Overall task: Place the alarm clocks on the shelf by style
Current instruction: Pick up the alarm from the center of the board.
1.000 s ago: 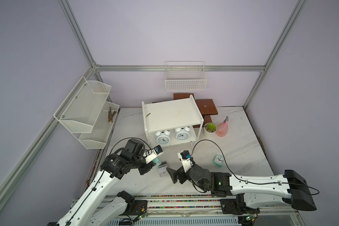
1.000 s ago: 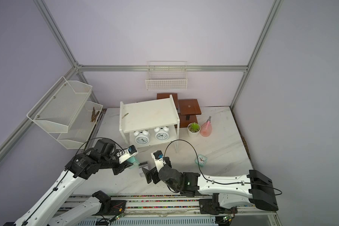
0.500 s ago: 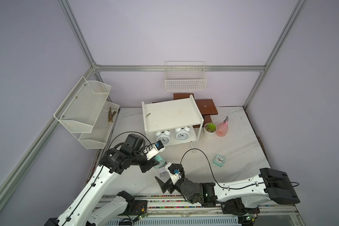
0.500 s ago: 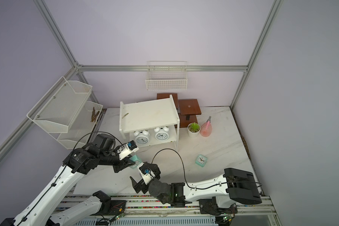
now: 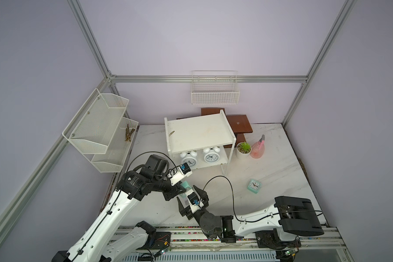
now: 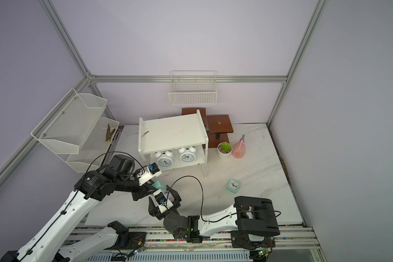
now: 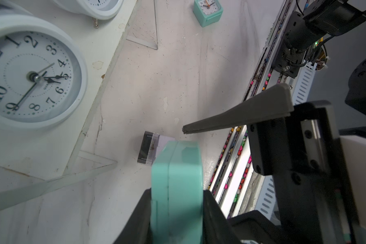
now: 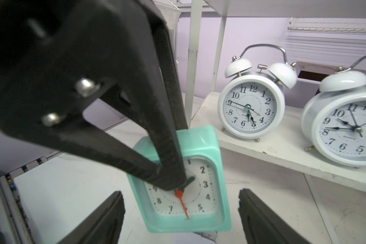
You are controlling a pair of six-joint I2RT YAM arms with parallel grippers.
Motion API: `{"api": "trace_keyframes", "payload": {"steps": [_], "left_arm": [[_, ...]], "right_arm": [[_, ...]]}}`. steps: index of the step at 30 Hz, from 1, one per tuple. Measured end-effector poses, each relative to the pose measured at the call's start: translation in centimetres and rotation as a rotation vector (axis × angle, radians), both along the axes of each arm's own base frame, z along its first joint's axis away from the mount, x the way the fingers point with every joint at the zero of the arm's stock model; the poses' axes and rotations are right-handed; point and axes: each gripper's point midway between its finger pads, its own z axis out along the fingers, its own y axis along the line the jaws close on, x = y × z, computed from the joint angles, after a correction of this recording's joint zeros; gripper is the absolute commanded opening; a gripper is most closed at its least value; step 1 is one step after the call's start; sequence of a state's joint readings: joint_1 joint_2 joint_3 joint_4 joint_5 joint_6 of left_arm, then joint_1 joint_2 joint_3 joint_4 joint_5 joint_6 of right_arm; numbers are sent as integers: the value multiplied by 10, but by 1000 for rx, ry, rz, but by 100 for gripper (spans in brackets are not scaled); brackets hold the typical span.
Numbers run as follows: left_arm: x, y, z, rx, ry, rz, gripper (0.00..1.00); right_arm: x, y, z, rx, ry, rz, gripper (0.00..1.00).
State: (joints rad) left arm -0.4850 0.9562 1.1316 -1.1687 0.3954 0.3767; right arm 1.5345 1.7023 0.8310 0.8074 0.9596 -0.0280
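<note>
Right wrist view: looks like a mid-air handoff of the mint clock (image 8: pixel 201 190)
Left end effector (image 8: pixel 171 177) is clamped on it above the table (image 8: pixel 61 190), near the shelf (image 8: pixel 273 152). Right end effector (image 8: pixel 180 202) has jaws apart around it and needs to squeeze next.

White shelf (image 5: pixel 197 131) (lower board): twin-bell clocks (image 5: pixel 211 156)

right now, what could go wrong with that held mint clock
The left gripper holds the mint green clock aloft; the right gripper has open jaws around it. Released early, it could fall onto the dark-framed clock below. On closing, the right fingers might hit the left finger across the dial.
</note>
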Motion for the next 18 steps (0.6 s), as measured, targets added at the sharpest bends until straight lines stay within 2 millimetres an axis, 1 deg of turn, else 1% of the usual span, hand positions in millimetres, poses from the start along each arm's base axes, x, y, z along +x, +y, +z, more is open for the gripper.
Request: {"api": "trace_keyframes", "payload": {"steps": [2, 6, 10, 16, 18], "left_arm": [[0, 0, 0, -2, 2, -2, 27], [-1, -1, 0, -4, 2, -3, 27], [-1, -1, 0, -5, 3, -4, 27], [-2, -1, 1, -11, 2, -7, 28], [-2, -1, 2, -13, 1, -8, 28]], "right_arm": [[2, 1, 4, 5, -10, -16, 87], [3, 1, 10, 11, -25, -30, 81], [3, 2, 11, -1, -35, -33, 76], [3, 2, 12, -9, -42, -33, 75], [3, 3, 13, -10, -45, -33, 73]]}}
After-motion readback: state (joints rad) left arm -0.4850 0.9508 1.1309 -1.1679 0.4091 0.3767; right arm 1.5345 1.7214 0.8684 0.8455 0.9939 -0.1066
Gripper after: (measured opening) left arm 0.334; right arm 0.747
